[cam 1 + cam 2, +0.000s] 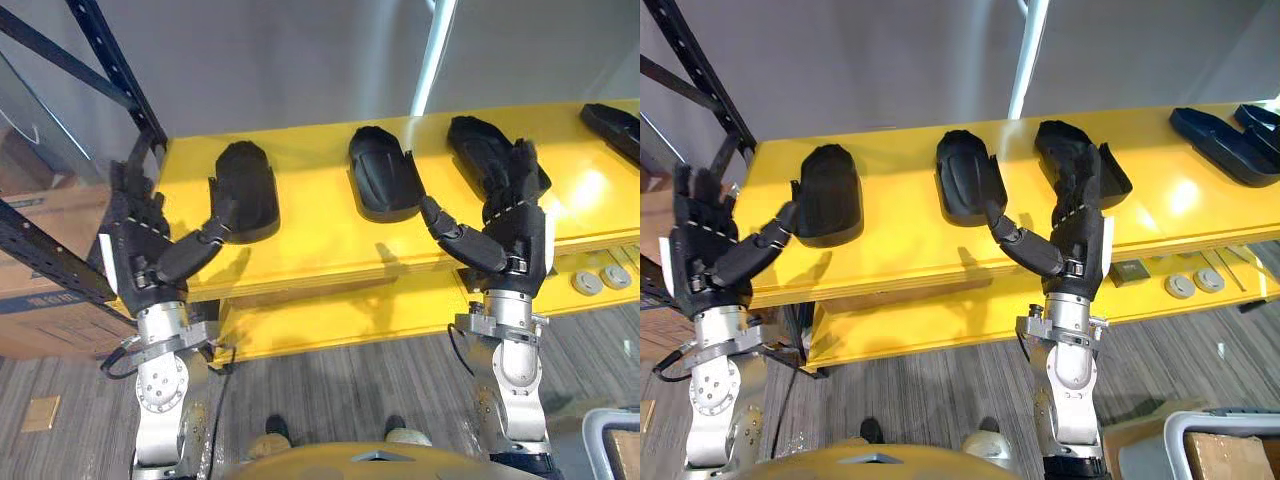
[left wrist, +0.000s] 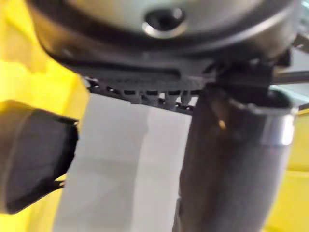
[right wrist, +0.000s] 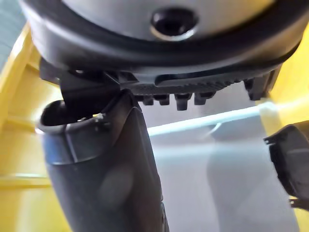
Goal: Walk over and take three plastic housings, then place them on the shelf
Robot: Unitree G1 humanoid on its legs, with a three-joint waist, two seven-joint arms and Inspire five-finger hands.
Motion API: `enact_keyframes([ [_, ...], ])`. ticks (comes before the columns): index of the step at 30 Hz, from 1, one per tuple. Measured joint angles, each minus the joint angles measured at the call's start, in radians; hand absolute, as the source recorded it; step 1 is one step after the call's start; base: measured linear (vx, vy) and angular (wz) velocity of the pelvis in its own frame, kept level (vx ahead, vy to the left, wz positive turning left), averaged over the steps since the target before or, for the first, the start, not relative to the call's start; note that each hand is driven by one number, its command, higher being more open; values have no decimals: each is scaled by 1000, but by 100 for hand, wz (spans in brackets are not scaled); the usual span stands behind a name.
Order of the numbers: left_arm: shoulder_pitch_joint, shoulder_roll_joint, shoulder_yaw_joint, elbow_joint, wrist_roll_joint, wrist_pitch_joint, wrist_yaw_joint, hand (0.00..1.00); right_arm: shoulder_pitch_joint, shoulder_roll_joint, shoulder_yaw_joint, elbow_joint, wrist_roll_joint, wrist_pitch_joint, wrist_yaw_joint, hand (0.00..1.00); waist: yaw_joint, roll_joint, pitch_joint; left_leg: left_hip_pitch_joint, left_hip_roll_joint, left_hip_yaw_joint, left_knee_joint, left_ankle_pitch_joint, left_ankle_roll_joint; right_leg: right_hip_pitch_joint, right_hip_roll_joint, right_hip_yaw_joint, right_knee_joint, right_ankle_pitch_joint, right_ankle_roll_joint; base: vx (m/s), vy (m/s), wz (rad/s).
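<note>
Three black plastic housings lie in a row on the yellow shelf point(image 1: 320, 245): a left housing point(image 1: 248, 190), a middle housing point(image 1: 382, 172) and a right housing point(image 1: 472, 140). My left hand point(image 1: 135, 235) is raised at the shelf's left end, open, its fingers straight up. Its thumb reaches up to the left housing's near edge. My right hand point(image 1: 515, 215) stands open in front of the right housing and hides part of it, while its thumb points toward the middle housing. In the left wrist view a housing point(image 2: 34, 159) shows beside the thumb. The right wrist view likewise has a housing point(image 3: 292, 159) past the thumb.
More black housings point(image 1: 1220, 135) lie at the shelf's far right. A dark rack upright point(image 1: 110, 70) and a cardboard box point(image 1: 40, 290) stand at the left. Round grey discs point(image 1: 600, 280) sit on the lower yellow shelf. A grey bin point(image 1: 1210, 445) is at the lower right.
</note>
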Motion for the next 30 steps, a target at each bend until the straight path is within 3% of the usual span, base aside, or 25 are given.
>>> enact_keyframes([
  [4, -4, 0, -19, 0, 4, 16, -28, 100, -6, -11, 60, -60, 11, -61, 38, 100, 0, 2, -1, -3, 1, -11, 1, 2, -1, 13, 1, -18, -4, 11, 5, 73, -1, 5],
  [13, -3, -3, -51, 0, 87, 62, -70, 100, -108, -40, 169, -47, 69, -65, 121, 100, 29, 3, 1, -18, -1, -54, 1, 3, 0, 42, 1, -75, -18, 10, 4, 37, -6, 18],
  [20, -3, 31, -54, 43, 438, 125, 75, 100, -150, -60, 282, 4, 67, -26, 205, 100, 47, 12, 6, -24, 0, -58, 0, 7, -1, 36, 0, -83, -15, 4, -3, -55, -2, 2],
  [30, -20, 64, -49, 132, 555, 198, 149, 100, -202, -102, 334, 19, 67, 13, 247, 100, 46, 17, 31, -63, -2, -62, 1, 20, 3, -7, -1, -75, -3, 9, 2, 0, 0, 1],
])
